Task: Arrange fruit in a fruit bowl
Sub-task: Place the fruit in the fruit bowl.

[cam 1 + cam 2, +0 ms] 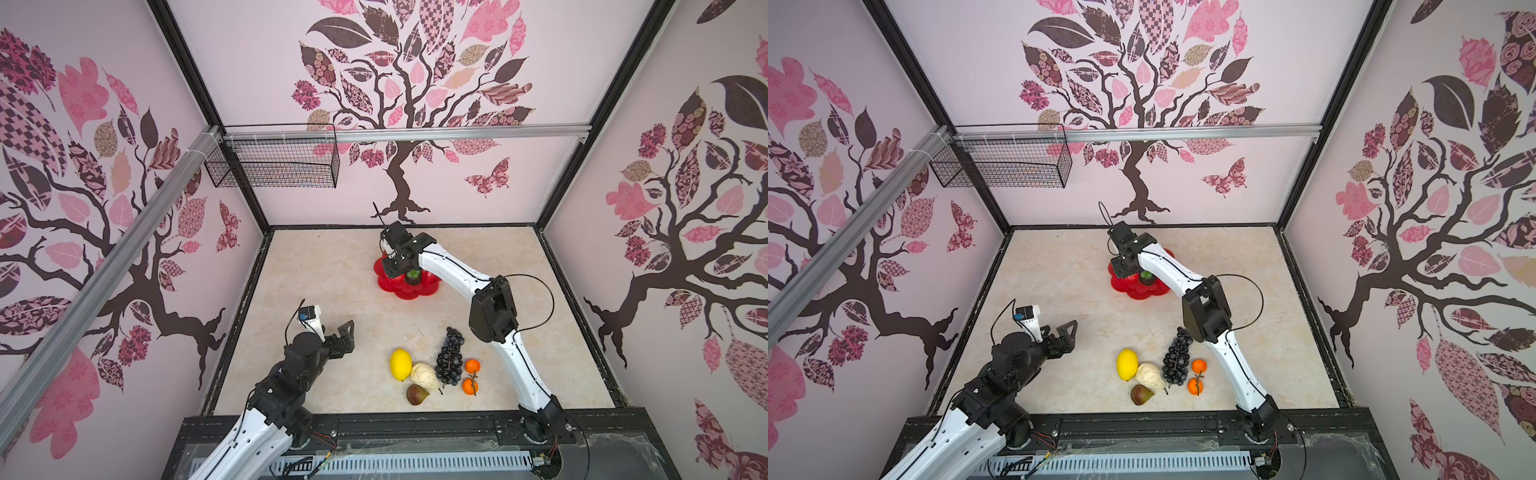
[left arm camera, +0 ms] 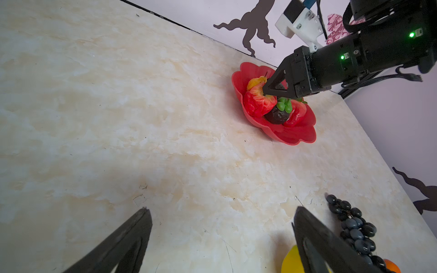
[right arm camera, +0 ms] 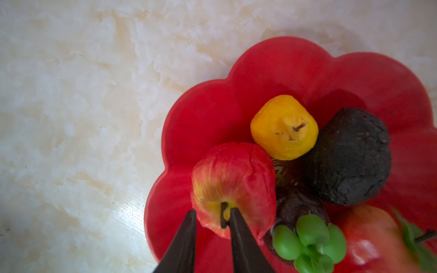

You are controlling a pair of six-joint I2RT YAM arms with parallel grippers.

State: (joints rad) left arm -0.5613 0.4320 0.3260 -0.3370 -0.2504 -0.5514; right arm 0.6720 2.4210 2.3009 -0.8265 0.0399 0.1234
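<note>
The red scalloped fruit bowl (image 1: 409,293) (image 1: 1142,295) (image 3: 283,59) stands at the table's far middle. It holds a red apple (image 3: 234,179) (image 2: 257,104), a yellow pear (image 3: 283,127), a dark avocado (image 3: 347,156), a dark fruit with a green cap (image 3: 307,238) and a red fruit with a leaf (image 3: 369,236). My right gripper (image 3: 212,210) (image 1: 395,270) hangs over the bowl, open a little, with the apple's stem beside one fingertip. The apple rests in the bowl. My left gripper (image 2: 222,209) (image 1: 347,332) is wide open above bare table.
Near the front edge lie a lemon (image 1: 401,364), a cream knobbly piece (image 1: 424,375), a grape bunch (image 1: 451,357), two oranges (image 1: 472,366) (image 1: 470,386) and a brown fig (image 1: 417,394). A black wire basket (image 1: 274,166) hangs on the back wall.
</note>
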